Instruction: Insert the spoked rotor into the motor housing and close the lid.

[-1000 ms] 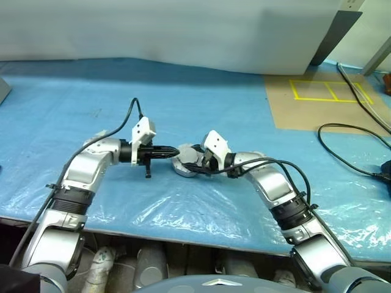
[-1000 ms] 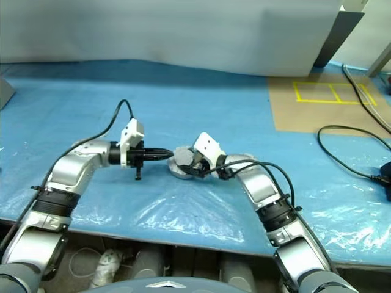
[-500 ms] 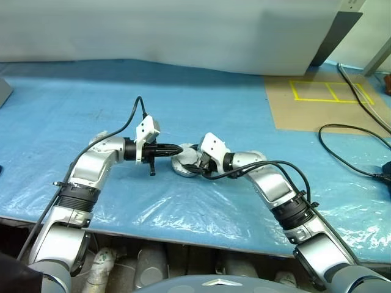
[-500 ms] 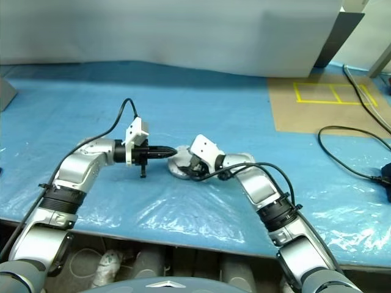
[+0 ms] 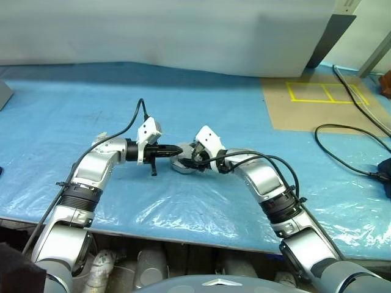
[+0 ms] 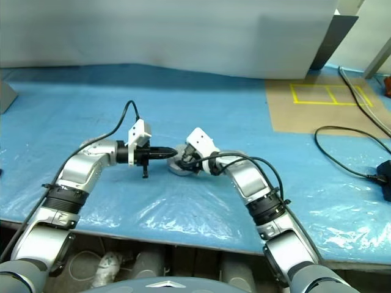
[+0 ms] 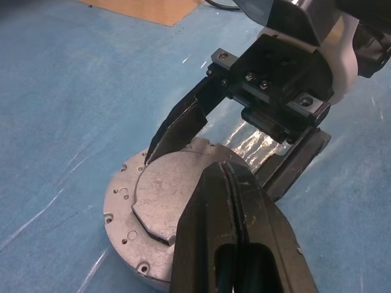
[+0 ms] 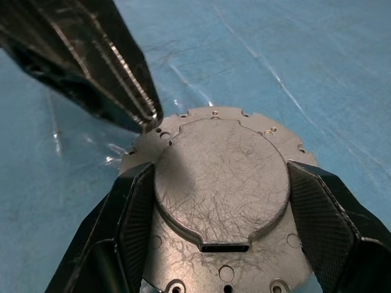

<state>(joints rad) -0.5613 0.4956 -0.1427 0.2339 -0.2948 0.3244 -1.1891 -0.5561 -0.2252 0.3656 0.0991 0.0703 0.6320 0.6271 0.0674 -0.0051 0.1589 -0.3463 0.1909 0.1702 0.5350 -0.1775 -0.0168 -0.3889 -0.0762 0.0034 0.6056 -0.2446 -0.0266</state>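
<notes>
While the left arm reaches in from the left across the blue plastic sheet (image 5: 73,110), the left gripper (image 5: 177,148) has its two black fingers pressed together into a single point, holding nothing, with the tip at the left edge of the motor housing (image 8: 156,143). The housing sits on the sheet near the middle of the table, between the two arms. On top of it lies the lid (image 8: 221,180), smooth scratched silver face up, with a small rectangular notch in its rim on the side toward the right wrist. In the left wrist view the closed fingers (image 7: 232,207) lie over the near part of the lid (image 7: 168,198), and whether they touch it I cannot tell. The right gripper (image 8: 221,201) comes from the right with its jaws spread wide, one finger on each side of the lid's raised disc, both close against its edge. A white camera block sits on each wrist. Farther right, a brown board (image 5: 317,104) with yellow tape lies on the table, and black cables (image 5: 342,159) loop near the right edge.
</notes>
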